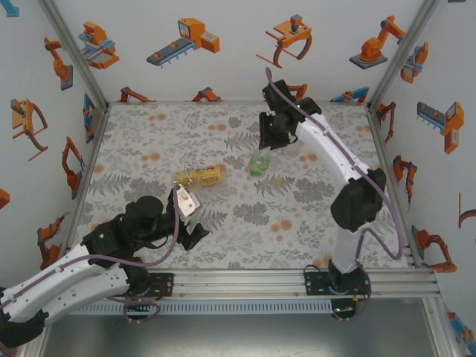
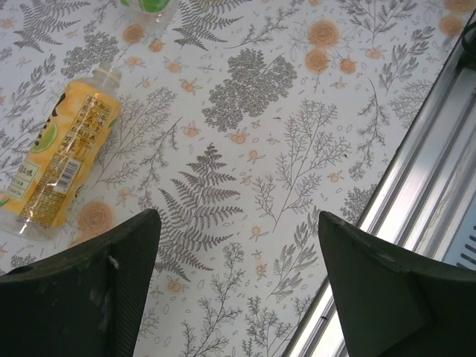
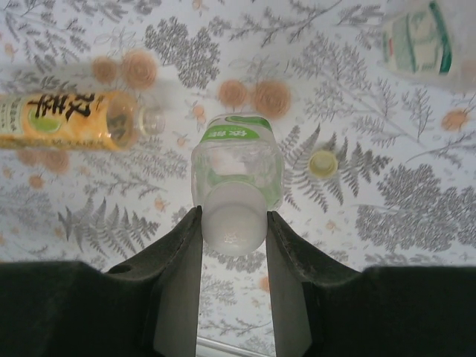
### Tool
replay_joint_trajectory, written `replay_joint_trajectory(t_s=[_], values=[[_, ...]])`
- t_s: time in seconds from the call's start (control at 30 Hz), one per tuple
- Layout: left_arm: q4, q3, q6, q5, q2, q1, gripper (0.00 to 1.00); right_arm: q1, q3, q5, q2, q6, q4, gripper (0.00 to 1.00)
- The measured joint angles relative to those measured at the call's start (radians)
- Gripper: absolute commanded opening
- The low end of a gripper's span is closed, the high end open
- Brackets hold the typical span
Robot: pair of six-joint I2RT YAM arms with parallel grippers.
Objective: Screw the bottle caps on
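One pale-capped bottle (image 3: 236, 160) sits pinched in the right hand (image 3: 233, 217).

White worktop (image 2: 297, 111) printed with grey ferns and orange blossoms, yellow-amber bottle (image 2: 63, 160) with black lettering, clear bottle (image 3: 236, 160) with green-and-white label, whitish cap (image 3: 234, 223), pale yellow loose cap (image 3: 322, 162), white walls (image 1: 238, 67) with orange robot drawings

Fern-print table (image 1: 297, 204); robot-patterned white walls (image 1: 230, 71).

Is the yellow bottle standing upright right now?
No, the yellow bottle lies flat on its side on the table, label facing up.
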Motion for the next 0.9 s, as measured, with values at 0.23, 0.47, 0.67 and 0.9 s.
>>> replay_joint_trajectory(t_s=[0.23, 0.47, 0.67, 0.9], values=[[-0.019, 0.0, -0.002, -0.036, -0.002, 0.0, 0.79, -0.044, 0.347, 0.002, 0.256, -0.063, -0.118, 0.0], [-0.026, -0.002, -0.003, -0.047, -0.007, 0.0, 0.79, -0.074, 0.481, 0.008, 0.356, -0.084, -0.185, 0.0], [-0.027, -0.007, -0.003, -0.047, -0.011, 0.0, 0.78, -0.081, 0.483, 0.027, 0.358, -0.095, -0.194, 0.0], [-0.031, -0.008, -0.003, -0.053, -0.023, 0.0, 0.78, -0.081, 0.481, 0.043, 0.36, -0.111, -0.186, 0.03]])
